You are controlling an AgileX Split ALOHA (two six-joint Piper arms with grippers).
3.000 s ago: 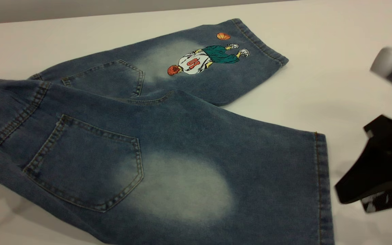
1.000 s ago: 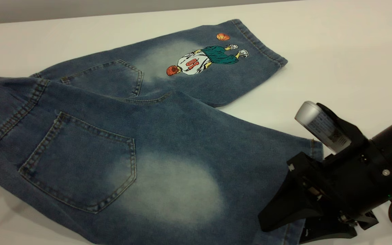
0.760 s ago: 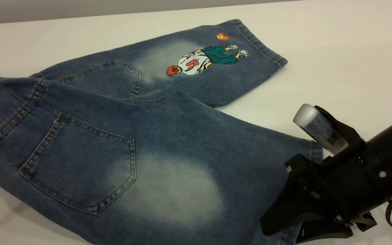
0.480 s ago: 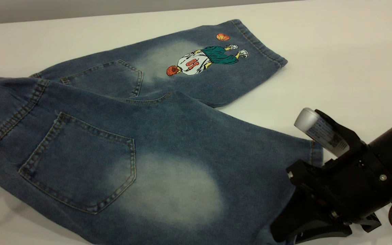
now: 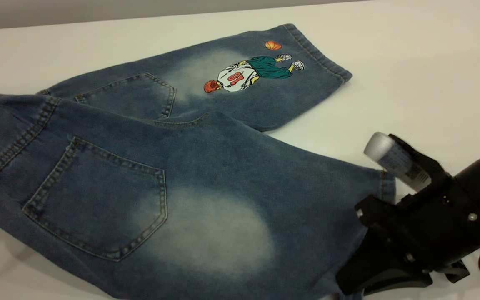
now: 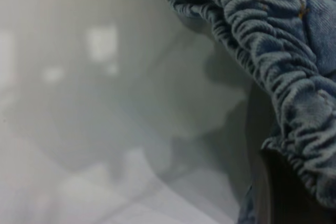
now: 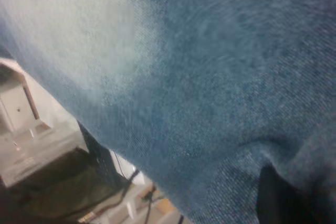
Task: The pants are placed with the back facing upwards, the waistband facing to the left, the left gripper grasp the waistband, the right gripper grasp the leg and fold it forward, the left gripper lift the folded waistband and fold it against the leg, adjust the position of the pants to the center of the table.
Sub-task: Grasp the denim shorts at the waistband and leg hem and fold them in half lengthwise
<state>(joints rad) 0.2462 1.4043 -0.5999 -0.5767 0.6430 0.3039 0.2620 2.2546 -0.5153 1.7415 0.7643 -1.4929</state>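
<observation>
Faded denim pants (image 5: 206,175), glossy table (image 5: 411,62)

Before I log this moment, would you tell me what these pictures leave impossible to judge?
- Right hand: exterior view; its fingertips run off the bottom edge at the leg hem, so amount of cloth gripped unclear.
- Left hand: left wrist view shows only a dark sliver beside the waistband; open or shut unknown.
- Waistband in the exterior view: cut off by the left edge.
- Right wrist view: blurred denim fills it.

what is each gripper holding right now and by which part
The right gripper sits at the near hem corner of the pants' plain leg; it grips the hem. The left gripper is by the waistband, grip unclear.
</observation>
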